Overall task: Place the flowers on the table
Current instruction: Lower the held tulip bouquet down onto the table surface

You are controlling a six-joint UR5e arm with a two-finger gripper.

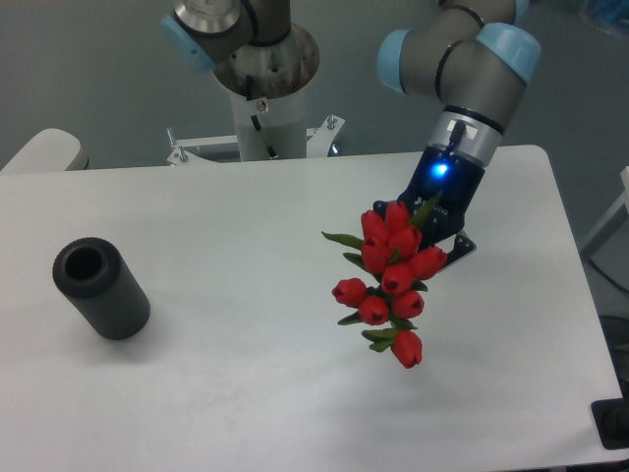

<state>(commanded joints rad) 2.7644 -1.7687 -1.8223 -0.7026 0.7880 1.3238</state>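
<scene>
Gripping the flowers point(391, 280) was the hand point(444, 228), a dark, boxy thing with a blue light glowing on its body, hanging off a grey arm point(462, 59) with pale blue caps on the joints. Its fingers were mostly hidden behind the blooms, but they looked closed on the stem end of the bunch, since nothing else was holding the bunch up. I couldn't make out the stems themselves, the heads covered them.

So the bunch was held over the right half of the tabletop point(246, 246), tilted so the heads pointed down and toward the camera. Whether the lowest bloom actually touched the surface, I honestly couldn't tell. The tulips were bright red, smooth and egg-shaped, all closed buds, packed tight near the hand and trailing off to one single head at the bottom. A few pointed green leaves stuck out on the left side and near the lower end.

That tabletop was white, matte and smooth, with rounded corners at the far right and far left.

Over on the left, well apart from the flowers, a dark grey cylinder point(100, 288) stood upright. It was hollow, thick-walled, dull in finish, with its round opening facing up. At the far edge stood the robot's white base column point(263, 113) on a metal mounting plate.
</scene>
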